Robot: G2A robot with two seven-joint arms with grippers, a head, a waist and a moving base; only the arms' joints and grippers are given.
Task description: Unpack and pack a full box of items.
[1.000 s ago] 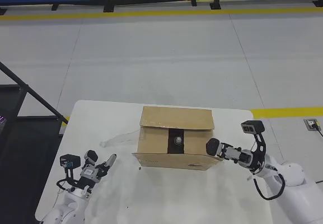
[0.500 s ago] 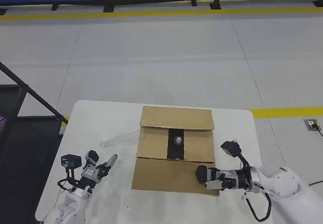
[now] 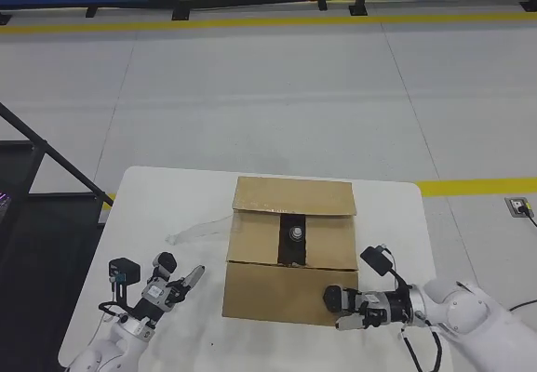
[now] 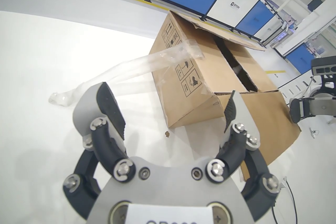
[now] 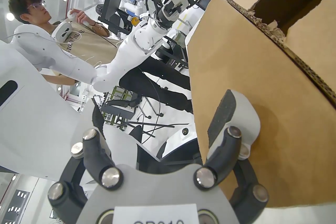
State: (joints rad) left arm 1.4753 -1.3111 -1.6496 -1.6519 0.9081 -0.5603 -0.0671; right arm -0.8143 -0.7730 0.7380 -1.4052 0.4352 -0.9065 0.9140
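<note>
A brown cardboard box [image 3: 291, 197] stands mid-table with its top split open. A small round-capped item [image 3: 295, 232] shows in the dark gap. The box's near flap [image 3: 282, 290] lies folded out flat toward me. My right gripper [image 3: 341, 307] is open at that flap's right corner. In the right wrist view one finger [image 5: 231, 114] rests on the cardboard, and the flap's edge runs between the fingers of the gripper [image 5: 160, 104]. My left gripper [image 3: 180, 272] is open and empty above the table, left of the box; its own view shows it [image 4: 169, 93] facing the box's side.
A loose strip of clear tape [image 3: 198, 228] trails from the box's left side across the white table [image 3: 156, 205]. The table's near-left edge is close to my left arm. Bare tabletop lies to the left and right of the box.
The near flap swung down from against the box to lying flat. My right gripper went with it, down toward the table's near edge. The left gripper shifted slightly right.
</note>
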